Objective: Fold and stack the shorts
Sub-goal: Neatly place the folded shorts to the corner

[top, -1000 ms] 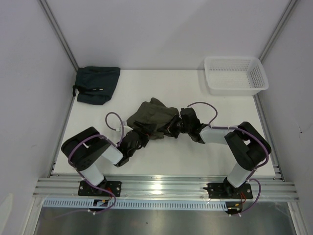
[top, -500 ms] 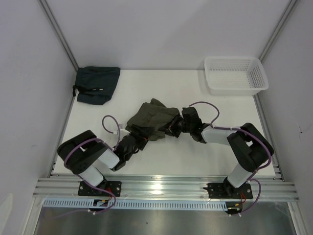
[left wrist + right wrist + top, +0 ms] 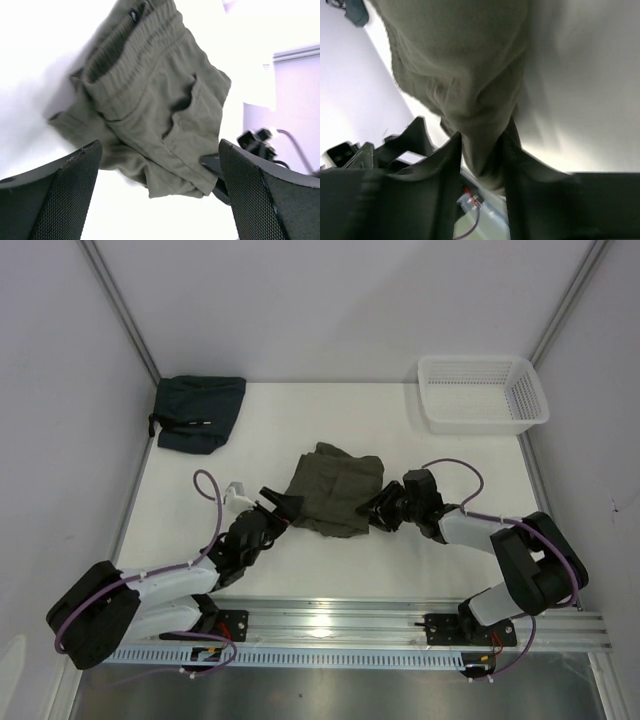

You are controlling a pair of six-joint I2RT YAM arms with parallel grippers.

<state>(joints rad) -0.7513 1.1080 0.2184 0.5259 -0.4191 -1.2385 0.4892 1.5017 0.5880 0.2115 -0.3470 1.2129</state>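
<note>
Top external view: shorts [image 3: 335,490] lie rumpled at ctr of table [image 3: 330,430]. L tool [image 3: 283,506] is spread wide just beside the side of them facing the table's left edge, gripping nothing. R tool [image 3: 378,512] is at the opposite side w/ a fold of cloth btwn its fingers; clamped or slack, can't tell. Judgement: flatten before folding, so take opposite hems low, pull apart evenly w/o twisting, then stack on the dark drawstring bag [image 3: 200,412] at the far-left corner. Small dark tag [image 3: 134,14] sits by the waistband, writing unreadable.
</note>
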